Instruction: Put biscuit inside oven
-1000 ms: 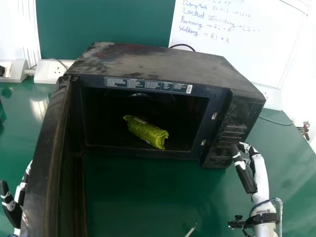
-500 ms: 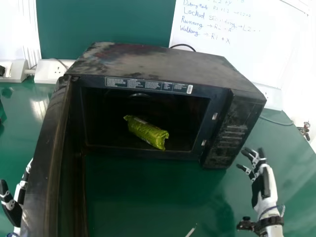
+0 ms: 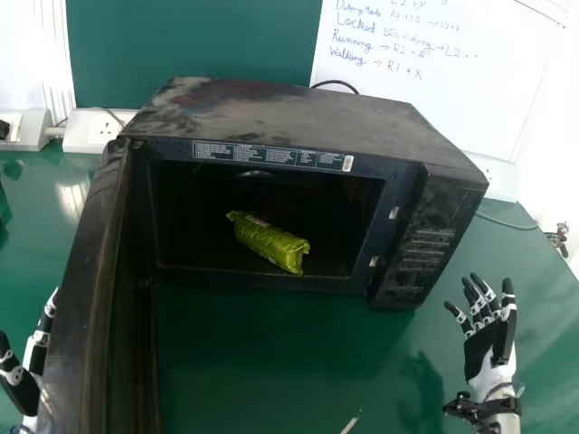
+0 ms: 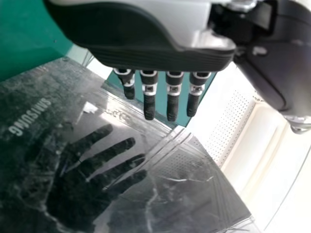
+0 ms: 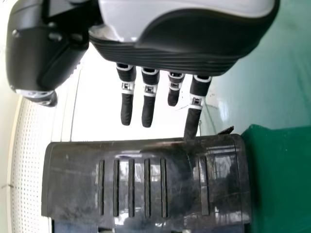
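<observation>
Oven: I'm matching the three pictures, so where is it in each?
Head view: the oven is mid-picture, door open.
Left wrist view: its door's outer face, beyond the left hand.
Right wrist view: its control panel, beyond the right hand.
Shared landmark: green surface beside the oven.

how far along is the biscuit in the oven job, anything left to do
Done, it seems: the green biscuit pack lies inside the oven.
In hand: nothing; the right hand is open beyond the control panel side, the left hand open beside the door.
Left: perhaps only shutting the door, which stands open, if that's wanted.
</observation>
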